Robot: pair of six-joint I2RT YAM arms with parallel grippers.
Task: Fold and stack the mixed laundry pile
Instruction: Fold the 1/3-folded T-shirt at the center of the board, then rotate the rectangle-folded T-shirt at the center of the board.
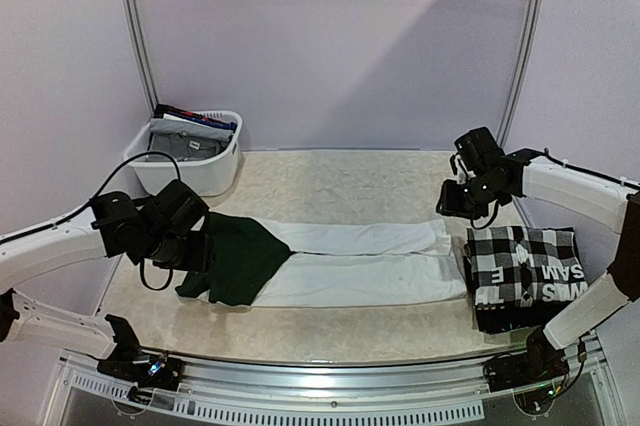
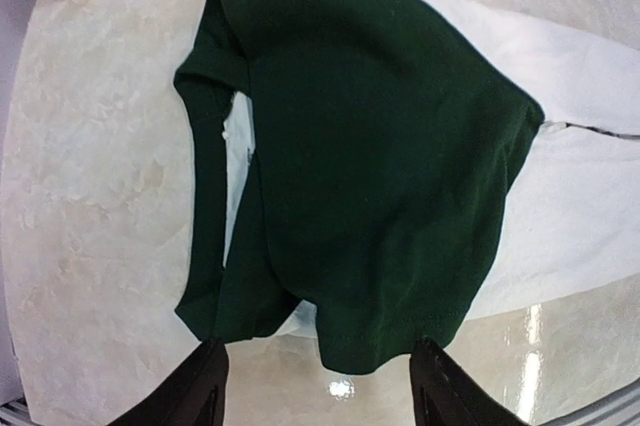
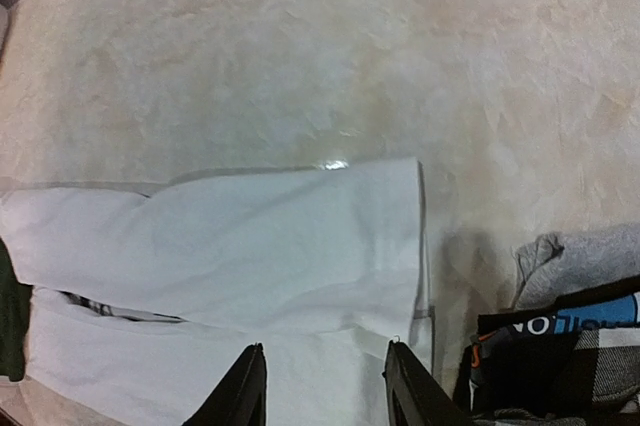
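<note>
Top external view: the long white cloth with dark green end lies left-to-right across the frame's middle, with the empty, parted left gripper at its green end and the empty, parted right gripper at its white end.

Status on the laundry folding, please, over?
Left pincer open, right pincer open, both empty. White-and-green garment spread flat mid-table. Checkered stack right, basket far left, neither in the way.
</note>
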